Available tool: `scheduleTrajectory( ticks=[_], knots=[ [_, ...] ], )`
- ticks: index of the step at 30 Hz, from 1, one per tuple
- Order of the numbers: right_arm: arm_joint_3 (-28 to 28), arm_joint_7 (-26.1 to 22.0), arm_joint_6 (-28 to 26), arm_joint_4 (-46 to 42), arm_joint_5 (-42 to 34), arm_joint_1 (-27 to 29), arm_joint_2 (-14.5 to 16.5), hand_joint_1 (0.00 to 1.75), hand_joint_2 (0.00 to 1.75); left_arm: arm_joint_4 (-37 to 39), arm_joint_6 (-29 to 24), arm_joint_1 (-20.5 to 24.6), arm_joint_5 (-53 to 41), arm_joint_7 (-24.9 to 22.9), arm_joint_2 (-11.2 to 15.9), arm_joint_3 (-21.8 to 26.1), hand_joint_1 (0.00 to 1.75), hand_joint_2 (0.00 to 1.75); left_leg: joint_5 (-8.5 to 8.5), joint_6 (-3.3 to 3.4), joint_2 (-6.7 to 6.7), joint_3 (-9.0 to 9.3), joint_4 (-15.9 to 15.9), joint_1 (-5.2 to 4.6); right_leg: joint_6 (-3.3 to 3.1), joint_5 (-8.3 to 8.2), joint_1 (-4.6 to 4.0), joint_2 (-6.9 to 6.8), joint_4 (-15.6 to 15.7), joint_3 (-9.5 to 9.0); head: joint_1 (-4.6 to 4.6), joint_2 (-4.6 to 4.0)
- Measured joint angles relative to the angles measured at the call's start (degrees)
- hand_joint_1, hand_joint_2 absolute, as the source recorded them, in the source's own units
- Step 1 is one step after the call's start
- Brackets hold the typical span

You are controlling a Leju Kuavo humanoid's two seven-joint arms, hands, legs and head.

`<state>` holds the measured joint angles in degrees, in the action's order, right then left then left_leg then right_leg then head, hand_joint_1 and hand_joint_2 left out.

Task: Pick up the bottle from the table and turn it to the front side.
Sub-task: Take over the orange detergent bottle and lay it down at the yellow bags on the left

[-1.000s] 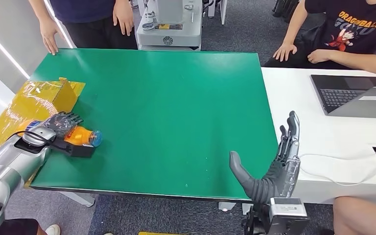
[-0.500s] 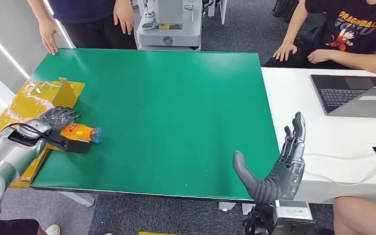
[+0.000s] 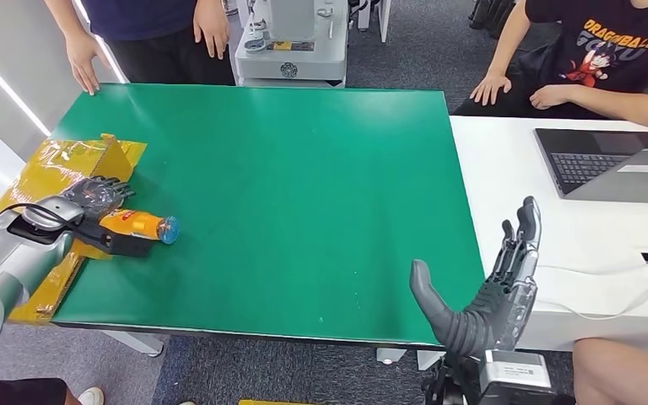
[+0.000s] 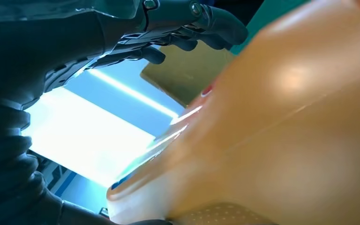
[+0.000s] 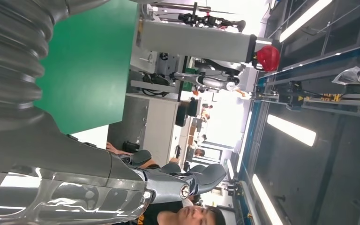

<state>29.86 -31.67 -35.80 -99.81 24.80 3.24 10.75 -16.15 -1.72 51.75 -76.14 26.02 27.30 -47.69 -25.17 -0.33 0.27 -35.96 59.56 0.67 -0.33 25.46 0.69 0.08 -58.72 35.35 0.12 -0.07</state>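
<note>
My right robot hand (image 3: 494, 291) hangs spread and empty off the near right corner of the bench (image 3: 304, 186). At the near left edge my left robot hand (image 3: 93, 202) grips the orange bottle (image 3: 139, 224) lying sideways; I should lift before rotating, clear of the yellow box (image 3: 67, 169) beside it. People stand at the far edge.

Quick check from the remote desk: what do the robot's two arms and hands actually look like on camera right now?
The left arm is silver metal, with a black cable looping at the wrist and a black block there. The left hand is dark grey with darker fingers. The right hand has a thick grey thumb, a grey ribbed palm cover, dark slender fingers with clear casing, and a silver box-shaped wrist module.
</note>
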Motion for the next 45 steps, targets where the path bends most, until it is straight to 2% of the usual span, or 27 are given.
scheduleTrajectory(
  ticks=[10,20,31,35,37,40,45],
  knots=[
    [-0.1,-0.4,0.0,-0.1,-0.2,0.2,-0.1,0.00,1.75,0.0,0.8,0.7,0.1,1.6,0.8,0.0,0.00,1.75,0.00,0.00,0.01,0.00,0.0,0.00,0.00,0.00,0.00,0.01,0.0,0.01,-0.01,0.00],
    [-0.1,-0.2,0.1,-0.7,-0.1,0.2,-0.1,0.00,1.75,0.0,-0.6,-0.2,1.4,0.5,0.8,0.0,0.00,1.75,0.00,0.00,0.00,0.00,0.0,0.00,0.00,0.00,0.00,0.00,0.0,0.00,0.00,0.00],
    [-0.3,-0.7,-0.1,-1.7,0.0,1.3,-0.5,0.00,1.75,-0.2,-4.0,-2.2,3.0,-0.2,1.3,0.0,0.00,1.75,0.00,0.00,0.00,0.00,0.0,0.00,0.00,0.01,0.00,0.01,0.0,0.01,0.00,0.00],
    [-0.3,-1.1,0.0,-1.9,-0.5,1.4,-0.5,0.00,1.75,-1.3,-6.5,-2.4,4.6,2.2,1.1,0.1,0.00,1.75,0.00,0.00,0.00,0.00,0.0,0.00,0.00,0.01,0.00,0.00,0.0,0.02,0.01,0.00],
    [-0.4,-1.2,-0.3,-2.0,-0.6,1.6,-0.5,0.00,1.75,-2.9,-10.3,-3.0,9.8,4.4,0.4,1.2,0.00,1.75,0.00,0.00,-0.04,0.00,0.0,-0.02,0.00,0.01,0.02,-0.04,0.0,0.01,0.00,0.00],
    [-0.4,-1.4,-0.8,-2.4,-0.4,1.8,-0.5,0.00,1.75,-6.2,-15.8,-4.7,19.3,6.7,-1.8,5.8,0.00,1.75,0.00,0.00,-0.07,0.00,0.0,-0.03,0.00,0.00,0.03,-0.07,0.0,-0.03,0.02,0.00],
    [-0.4,-2.1,-1.2,-2.5,-1.5,2.0,-0.6,0.00,1.75,-13.8,-17.4,-8.0,30.3,10.7,-4.2,13.7,0.00,1.75,-0.01,0.01,0.07,0.01,0.0,-0.04,-0.01,-0.02,0.03,0.06,0.0,0.00,0.01,0.00]
  ],
)
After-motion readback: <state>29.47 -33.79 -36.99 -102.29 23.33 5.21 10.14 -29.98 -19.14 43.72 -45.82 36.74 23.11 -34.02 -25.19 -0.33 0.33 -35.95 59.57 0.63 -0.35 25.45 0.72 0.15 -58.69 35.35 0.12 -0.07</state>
